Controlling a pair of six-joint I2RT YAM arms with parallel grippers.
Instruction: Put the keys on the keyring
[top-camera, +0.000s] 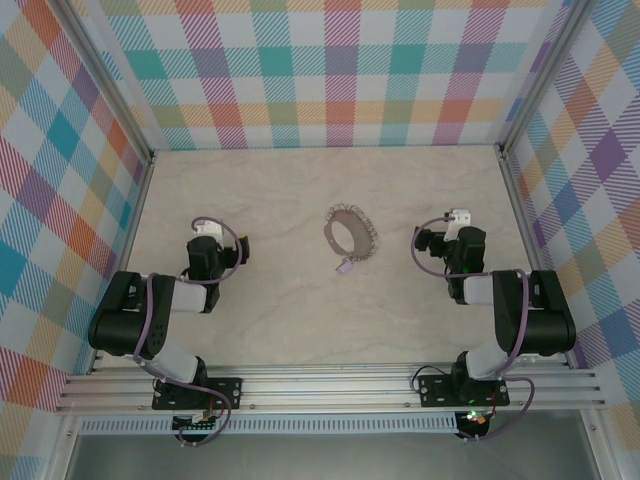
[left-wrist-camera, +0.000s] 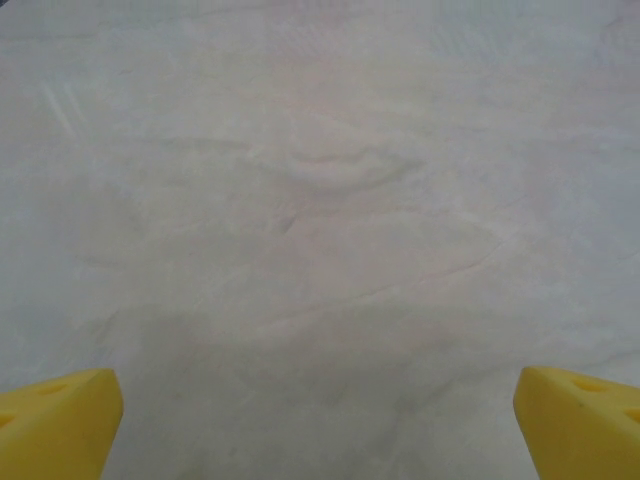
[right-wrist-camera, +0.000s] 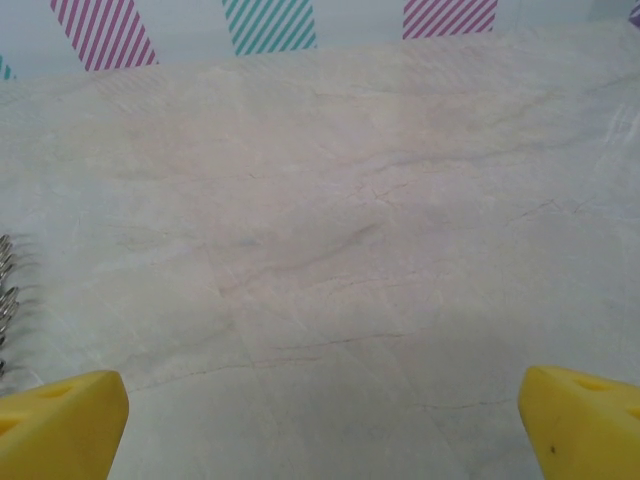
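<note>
1. Keys first: one tiny key with a lilac-purple head (top-camera: 345, 267) lies flat on the pale marbled tabletop (top-camera: 270, 190). It is at the near edge of the keyring (top-camera: 351, 232), a large thin grey metal hoop with a silvery wire fringe. The two touch.
2. Both sit between the two arms, well apart from each.
3. The left arm's yellow fingers (left-wrist-camera: 62, 420) are spread fully wide, holding nothing, above bare tabletop.
4. The right arm's yellow fingers (right-wrist-camera: 62, 420) are equally wide and empty, with a few silvery wire loops (right-wrist-camera: 6, 290) at their left.
5. I'd judge the first reach is due. One arm should steady the hoop while the other nips the key squarely by its head, as an off-centre pinch could send it skidding.
</note>
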